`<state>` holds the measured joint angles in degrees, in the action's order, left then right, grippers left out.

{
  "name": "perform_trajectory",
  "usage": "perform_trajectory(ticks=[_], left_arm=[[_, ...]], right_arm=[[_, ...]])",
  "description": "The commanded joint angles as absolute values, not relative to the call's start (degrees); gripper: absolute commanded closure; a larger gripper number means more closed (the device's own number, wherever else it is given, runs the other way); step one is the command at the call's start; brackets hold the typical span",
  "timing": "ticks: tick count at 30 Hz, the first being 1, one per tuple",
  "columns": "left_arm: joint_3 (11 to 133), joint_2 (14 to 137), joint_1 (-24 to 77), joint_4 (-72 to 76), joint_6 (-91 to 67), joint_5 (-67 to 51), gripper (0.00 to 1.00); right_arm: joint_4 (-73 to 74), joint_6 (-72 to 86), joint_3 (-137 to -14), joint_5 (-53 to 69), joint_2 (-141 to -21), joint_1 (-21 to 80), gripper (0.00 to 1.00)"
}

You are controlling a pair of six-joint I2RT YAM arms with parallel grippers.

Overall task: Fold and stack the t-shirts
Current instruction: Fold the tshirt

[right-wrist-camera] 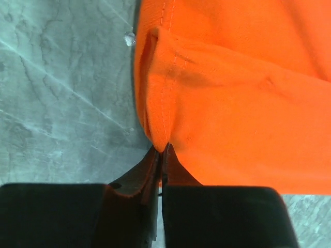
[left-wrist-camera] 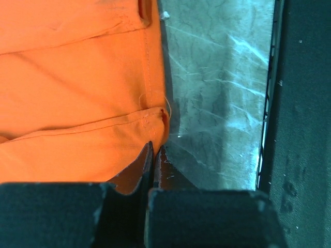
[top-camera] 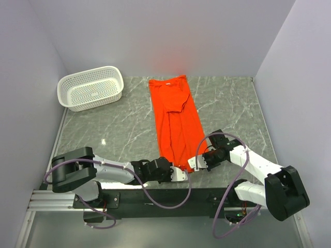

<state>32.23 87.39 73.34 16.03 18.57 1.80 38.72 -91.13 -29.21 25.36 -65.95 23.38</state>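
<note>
The orange-red t-shirt (top-camera: 176,119) lies on the marble table as a long narrow strip, folded lengthwise, with its collar at the far end and its hem near the arms. My left gripper (top-camera: 181,173) is at the near hem's left corner. In the left wrist view its jaws (left-wrist-camera: 154,148) are closed on the cloth's corner (left-wrist-camera: 77,77). My right gripper (top-camera: 194,162) is at the hem's right corner. In the right wrist view its jaws (right-wrist-camera: 163,151) are closed on a small fold of the cloth's edge (right-wrist-camera: 248,103).
A white perforated basket (top-camera: 90,88) stands at the far left corner. Grey walls enclose the table (top-camera: 227,103) on three sides. The black base rail (left-wrist-camera: 305,129) runs just on the near side of the left gripper.
</note>
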Motion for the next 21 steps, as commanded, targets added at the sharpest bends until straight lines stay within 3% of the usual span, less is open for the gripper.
perform_trajectory(ticks=[1, 7, 11, 21], left_arm=[[31.2, 85.2, 73.3, 17.5, 19.9, -2.0, 1.0], [32.1, 80.2, 65.8, 17.5, 20.1, -13.1, 1.0], [36.3, 81.6, 57.8, 15.7, 20.3, -20.3, 1.0], [51.0, 92.4, 39.5, 13.5, 22.8, -30.1, 0.99]], right_arm=[[39.9, -88.9, -30.1, 28.4, -65.8, 23.5, 1.0], [47.7, -86.0, -38.7, 37.0, -67.0, 21.2, 1.0], [44.9, -77.8, -46.5, 38.7, -71.2, 19.8, 1.0], [29.9, -50.0, -63.7, 28.7, -88.1, 18.0, 1.0]])
